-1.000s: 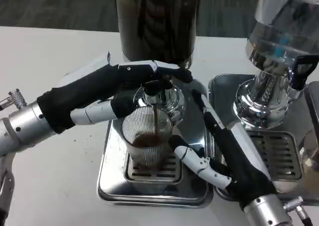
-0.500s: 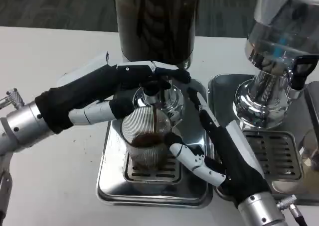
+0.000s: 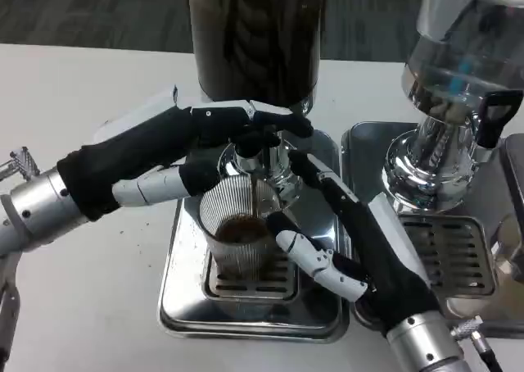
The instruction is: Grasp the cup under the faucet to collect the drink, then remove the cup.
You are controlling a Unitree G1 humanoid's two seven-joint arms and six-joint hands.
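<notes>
Cup (image 3: 239, 237), a clear ribbed tumbler with dark drink in its lower part, is seen standing on the slotted grille of a steel drip tray (image 3: 184, 298), directly below the faucet (image 3: 255, 155) of a tall dark dispenser (image 3: 255, 36). The right hand (image 3: 348, 245) is placed at the cup's right side, fingers spread, a lower finger touching or nearly touching the wall and an upper one reaching past the rim; whether a hold is closed cannot be told. The left hand (image 3: 201, 147) is laid over the faucet, its fingers pressed on the tap; nothing seems to be clasped. A second dispenser (image 3: 458, 85) is seen to the right on the white table (image 3: 74, 110). The cup is judged light, thin-walled and probably easily squeezed, its ribs giving some grip. A hold around the middle of the wall is advised, and the cup should be kept upright and drawn out level, since spilling is likely.
</notes>
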